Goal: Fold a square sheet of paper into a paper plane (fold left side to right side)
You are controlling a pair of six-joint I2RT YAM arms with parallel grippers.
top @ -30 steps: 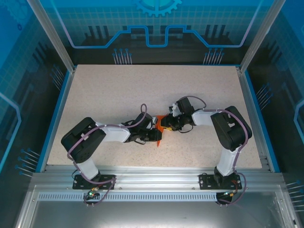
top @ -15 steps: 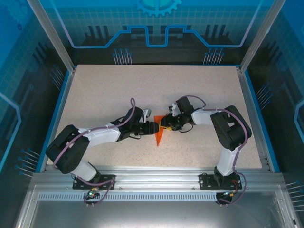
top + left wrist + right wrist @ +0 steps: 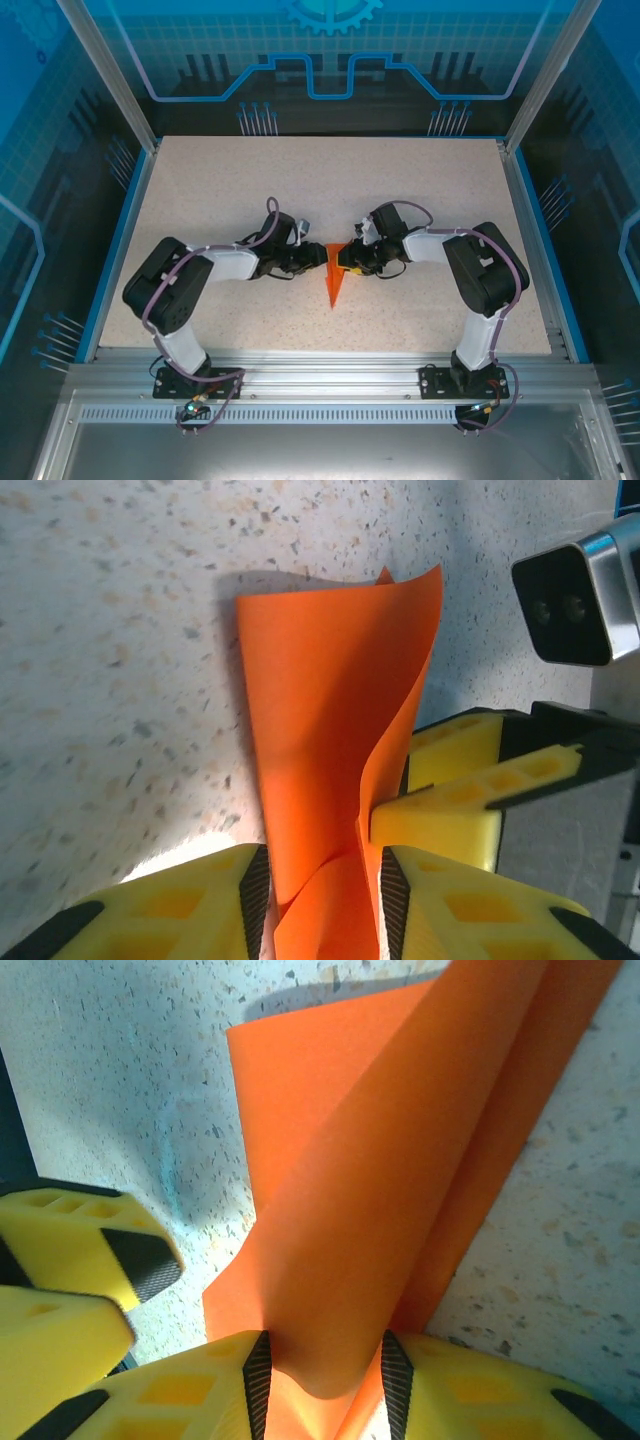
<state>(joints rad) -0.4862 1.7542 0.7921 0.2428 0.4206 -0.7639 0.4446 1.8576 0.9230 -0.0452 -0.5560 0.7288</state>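
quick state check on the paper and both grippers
orange paper, folded to a narrow point, one flap standing up
left gripper, jaws either side of the paper, grip unclear
right gripper, jaws part open around the raised flap

Shifted left gripper (image 3: 319, 264) from just below the frame's centre up and slightly left, to the left edge of the paper plane (image 3: 332, 284). Swung its elbow (image 3: 165, 290) out toward the lower left, then back up. Bared the orange tip, now pointing down below centre.
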